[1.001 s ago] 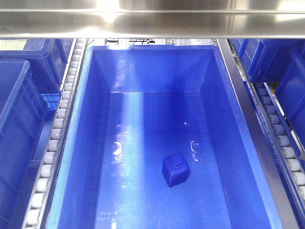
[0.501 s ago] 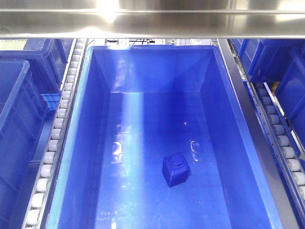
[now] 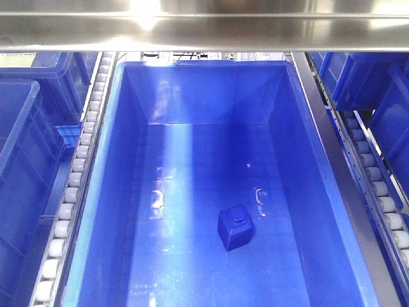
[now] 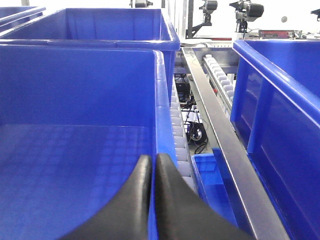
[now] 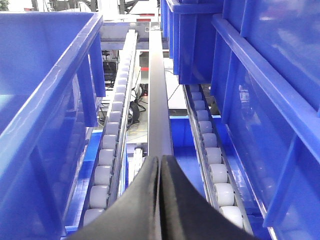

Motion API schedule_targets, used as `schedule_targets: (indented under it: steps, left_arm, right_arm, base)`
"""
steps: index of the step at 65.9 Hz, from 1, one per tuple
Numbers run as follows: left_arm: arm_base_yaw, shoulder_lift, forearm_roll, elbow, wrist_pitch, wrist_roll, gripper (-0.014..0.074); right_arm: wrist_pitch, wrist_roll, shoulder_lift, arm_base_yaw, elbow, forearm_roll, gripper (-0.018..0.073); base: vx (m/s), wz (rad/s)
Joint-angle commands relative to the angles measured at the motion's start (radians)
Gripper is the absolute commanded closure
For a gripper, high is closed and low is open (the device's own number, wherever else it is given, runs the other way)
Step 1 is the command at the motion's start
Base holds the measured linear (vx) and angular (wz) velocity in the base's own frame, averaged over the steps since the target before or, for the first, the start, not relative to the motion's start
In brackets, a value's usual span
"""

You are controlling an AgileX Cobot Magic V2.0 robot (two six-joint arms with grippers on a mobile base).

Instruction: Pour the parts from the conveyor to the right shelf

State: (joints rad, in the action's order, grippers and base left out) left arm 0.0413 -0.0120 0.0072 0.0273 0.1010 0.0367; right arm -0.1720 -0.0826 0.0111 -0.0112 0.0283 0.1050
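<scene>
Shiny steel shelf (image 3: 96,115) with white roller lanes, blue bins everywhere. One blue part (image 3: 236,228) sits on the middle bin's (image 3: 307,160) floor. Left gripper (image 4: 153,165) and right gripper (image 5: 160,165) both pinched closed, empty.

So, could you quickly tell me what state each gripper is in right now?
Left gripper: closed, nothing visible between the fingers, tips near the bin wall.
Right gripper: closed, holding nothing, above the shelf rail.

Warehouse: roller shelf (image 3: 70,192), blue bins (image 3: 358,211)
</scene>
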Motion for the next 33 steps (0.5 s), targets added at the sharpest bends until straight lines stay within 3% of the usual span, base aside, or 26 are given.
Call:
schedule_targets:
  steps: [1,33]
  left_arm:
    - [-0.005,-0.011,-0.007,-0.020,-0.079,0.008,0.0603]
    - [-0.005,-0.011,-0.007,-0.020,-0.079,0.008,0.0603]
  right_arm:
    - [0.071,0.009,0.012,-0.002,0.008,0.009,0.0564]
    - [0.071,0.009,0.012,-0.002,0.008,0.009,0.0564]
  base:
    - [0.00,0.00]
    - [0.00,0.00]
